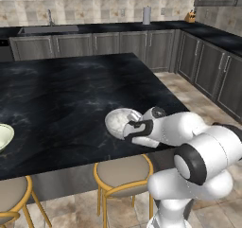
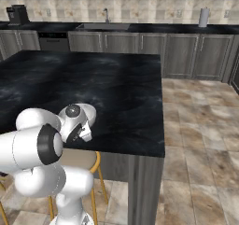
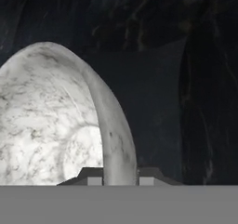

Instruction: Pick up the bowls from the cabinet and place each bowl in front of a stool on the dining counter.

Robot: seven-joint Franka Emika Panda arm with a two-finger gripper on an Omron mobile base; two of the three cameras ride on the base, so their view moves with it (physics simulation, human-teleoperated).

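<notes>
Your marbled grey-white bowl [image 1: 118, 121] sits low over the dining counter [image 1: 71, 94], near its front edge and toward the right end, directly above the right-hand stool [image 1: 124, 172]; you cannot tell from the base views whether its foot is touching the black veined top or just clear of it; in the hand view the bowl [image 3: 51, 121] fills the left half, its rim [image 3: 114, 135] running down between the two dark fingertips [image 3: 95, 177], one inside the bowl and one outside; so the gripper [image 1: 133, 126] is pinching the bowl by its rim, jaws drawn in close with only the wall of the bowl between them; from the right base view you see the white hand [image 2: 78, 121] bent down over the counter's near edge, the bowl itself partly hidden behind it; off to your far left the cream bowl [image 1: 4, 136] rests on the counter at the picture's edge, above the second stool [image 1: 12, 194], well apart from the marbled one; beyond the island the grey base cabinets [image 1: 118, 45] and the sink [image 1: 47, 29] line the back wall.
</notes>
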